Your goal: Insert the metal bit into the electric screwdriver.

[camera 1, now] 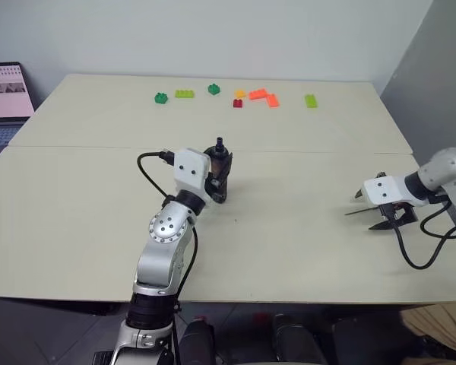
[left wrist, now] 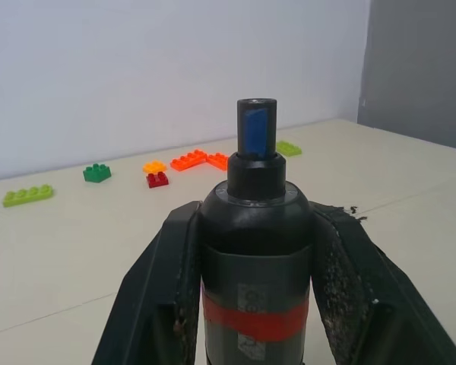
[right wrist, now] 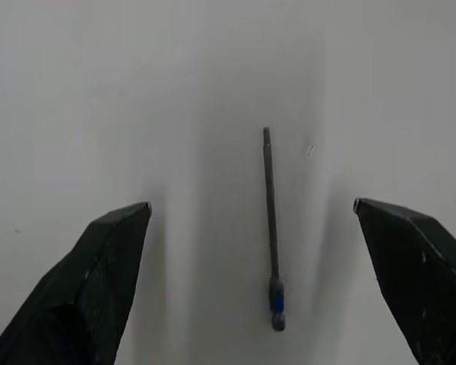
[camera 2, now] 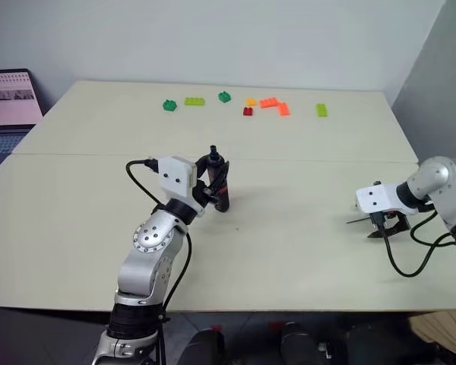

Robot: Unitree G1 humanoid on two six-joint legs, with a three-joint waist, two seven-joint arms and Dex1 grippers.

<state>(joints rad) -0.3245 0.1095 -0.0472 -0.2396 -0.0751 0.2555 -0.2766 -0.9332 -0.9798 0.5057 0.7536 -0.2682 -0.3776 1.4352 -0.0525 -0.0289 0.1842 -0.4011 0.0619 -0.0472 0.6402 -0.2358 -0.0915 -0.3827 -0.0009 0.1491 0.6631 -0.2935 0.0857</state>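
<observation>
Right gripper [right wrist: 251, 220] fingers wide apart, pointing down at table [camera 1: 304, 236]. Metal bit [right wrist: 271, 220] lies flat on table between the two fingertips, touching neither; its long axis runs crosswise to gap, so fingers would close on its sides. Right arm far nearer bit than left.

Left gripper [left wrist: 254, 304] clamped on electric screwdriver [left wrist: 254, 251], held near table centre, blue tip up, well apart from bit.

Head views: bit barely visible, thin line by right gripper. Screwdriver's rear end cut off in wrist view.
</observation>
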